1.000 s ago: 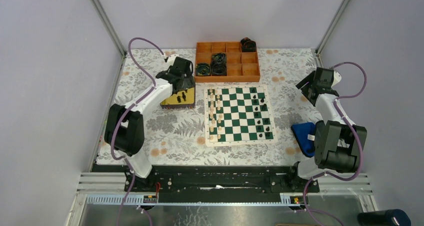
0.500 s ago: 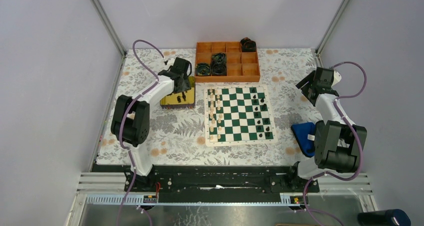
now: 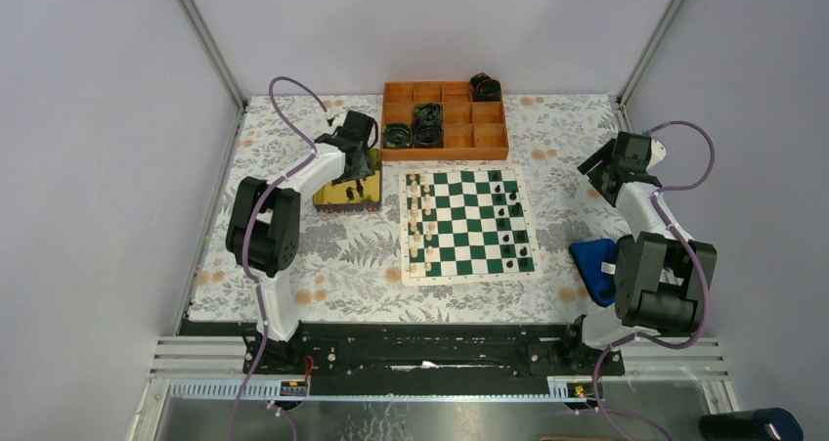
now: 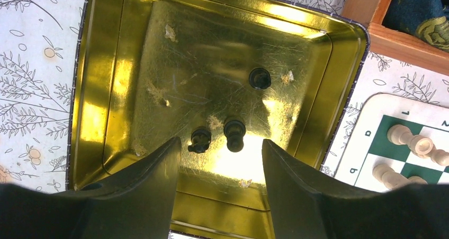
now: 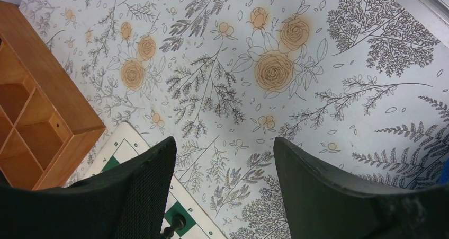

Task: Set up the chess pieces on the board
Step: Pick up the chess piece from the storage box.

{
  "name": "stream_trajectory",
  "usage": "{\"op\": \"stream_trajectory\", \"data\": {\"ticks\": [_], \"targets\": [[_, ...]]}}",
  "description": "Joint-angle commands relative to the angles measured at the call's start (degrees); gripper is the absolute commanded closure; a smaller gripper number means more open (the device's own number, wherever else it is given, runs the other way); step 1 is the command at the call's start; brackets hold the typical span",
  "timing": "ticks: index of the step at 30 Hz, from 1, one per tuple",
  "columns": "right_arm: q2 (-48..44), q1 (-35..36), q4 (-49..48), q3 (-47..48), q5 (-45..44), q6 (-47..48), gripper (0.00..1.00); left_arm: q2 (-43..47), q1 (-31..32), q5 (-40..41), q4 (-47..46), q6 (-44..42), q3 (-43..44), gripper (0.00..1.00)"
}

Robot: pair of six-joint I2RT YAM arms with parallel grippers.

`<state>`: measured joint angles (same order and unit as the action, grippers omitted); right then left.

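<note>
Hovering over yellow tin (image 4: pixel 98 106): left gripper (image 4: pixel 219 146), jaws parted, empty. Three black chess pieces (image 4: pixel 234 134) inside, likely light, slick, easily toppled; pinch mid-stem.

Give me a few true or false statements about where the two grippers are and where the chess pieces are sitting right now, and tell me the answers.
1. The left gripper hovers open above the yellow tin. True.
2. In the top view, cream pieces stand along the left side of the board and black pieces along its right side. True.
3. The tin holds only cream pieces. False: three black chessmen stand in it, and no cream ones.
4. The right gripper is shut on a pawn. False: it is open and empty, over the floral tablecloth.
</note>
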<state>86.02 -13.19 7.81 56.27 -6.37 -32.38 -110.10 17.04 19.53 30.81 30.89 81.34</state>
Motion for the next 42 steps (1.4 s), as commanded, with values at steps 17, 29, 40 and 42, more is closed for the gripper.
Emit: {"op": "stream_trajectory", "data": {"ticks": [17, 29, 40, 42], "targets": [[0.2, -0.3, -2.1, 0.9, 0.5, 0.6, 0.25, -1.3, -0.5, -1.3, -0.7, -1.6, 2.0, 0.38], [-0.1, -0.3, -2.4, 0.5, 0.4, 0.7, 0.25, -2.6, -0.5, -1.5, -0.9, -2.0, 2.2, 0.40], [-0.2, -0.3, -2.4, 0.2, 0.2, 0.6, 0.25, -3.6, -0.6, -1.5, -1.0, -2.2, 2.2, 0.45], [-0.2, -0.3, -2.4, 0.2, 0.2, 0.6, 0.25, -3.5, -0.5, -1.5, -1.1, -2.3, 2.2, 0.46]]}}
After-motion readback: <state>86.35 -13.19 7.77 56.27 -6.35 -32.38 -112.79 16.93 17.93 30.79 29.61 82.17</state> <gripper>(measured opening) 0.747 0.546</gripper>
